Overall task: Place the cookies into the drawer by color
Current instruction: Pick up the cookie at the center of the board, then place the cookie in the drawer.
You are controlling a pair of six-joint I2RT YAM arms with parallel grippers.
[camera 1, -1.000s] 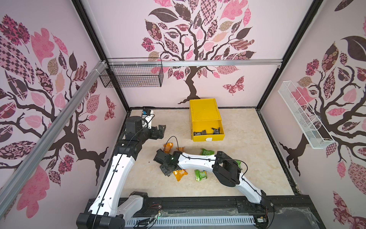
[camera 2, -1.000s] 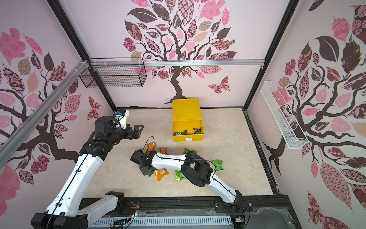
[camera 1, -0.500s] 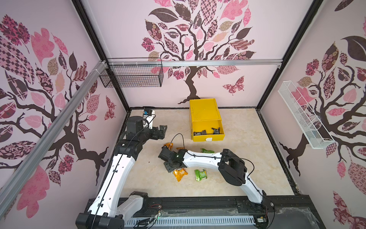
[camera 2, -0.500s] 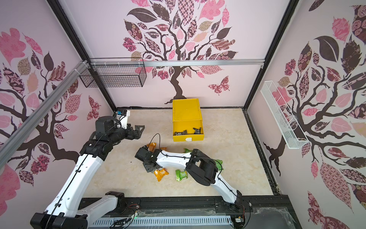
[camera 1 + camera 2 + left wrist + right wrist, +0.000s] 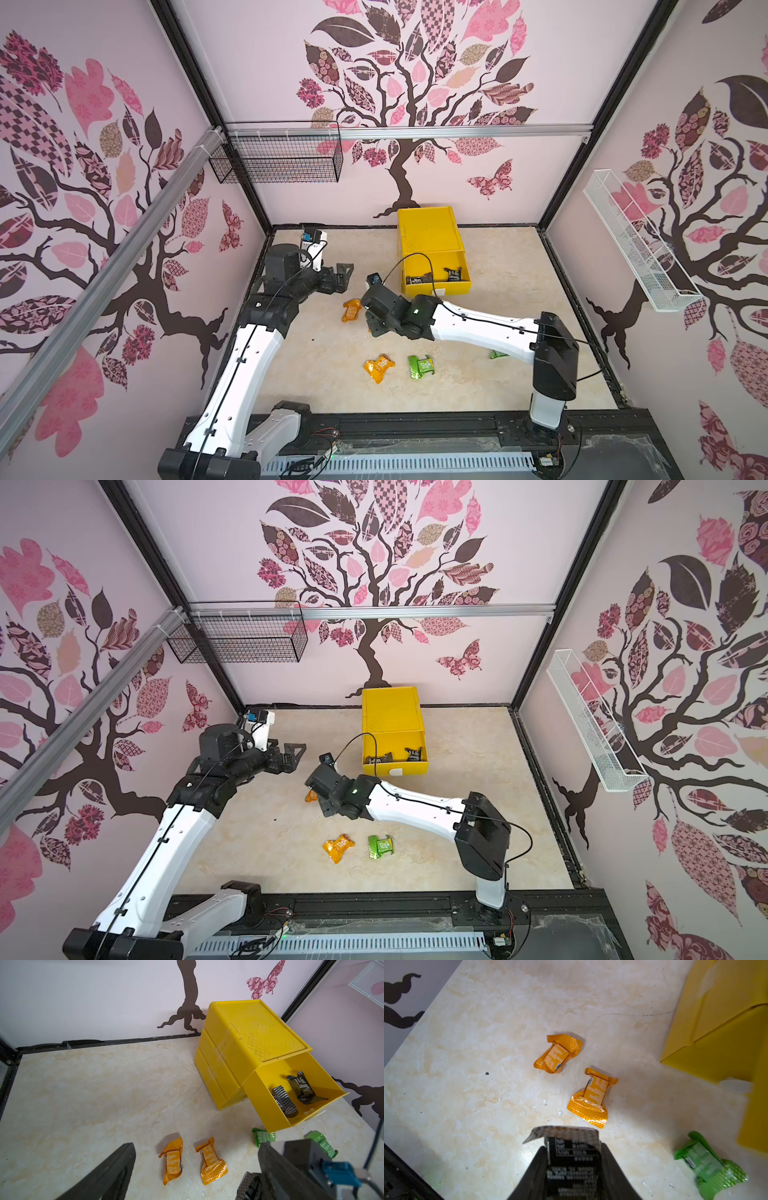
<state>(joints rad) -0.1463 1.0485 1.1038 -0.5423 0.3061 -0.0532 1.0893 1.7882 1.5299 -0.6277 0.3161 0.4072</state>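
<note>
At the near edge of the desk (image 5: 316, 386), around 6 o'clock, an orange cookie packet (image 5: 379, 367) and a green cookie packet (image 5: 420, 366) are lying side by side. A second green packet (image 5: 498, 354) is peeking from behind the right arm at 4 o'clock.

At the desk's centre the right gripper (image 5: 572, 1146) is pinching a black cookie packet (image 5: 573, 1167) between narrowly set fingers, above a second orange packet (image 5: 589, 1101) and a third orange packet (image 5: 558, 1053).

At 10 o'clock the left gripper (image 5: 341, 275) is hanging wide and holding nothing.

At 12 o'clock the yellow drawer chest (image 5: 428, 232) is standing by the back wall. Its top drawer (image 5: 436, 287) is pulled out and carrying two black packets (image 5: 419, 279), while the lower drawers (image 5: 214, 1068) are sitting shut.

Black is looking nearly sorted; orange and green are not yet begun. A third green packet (image 5: 263, 1136) is lying just before the chest, likely blocking a lower drawer.

The black wire basket (image 5: 276, 162) and white wire basket (image 5: 640, 245) are hanging on the walls, well apart.
</note>
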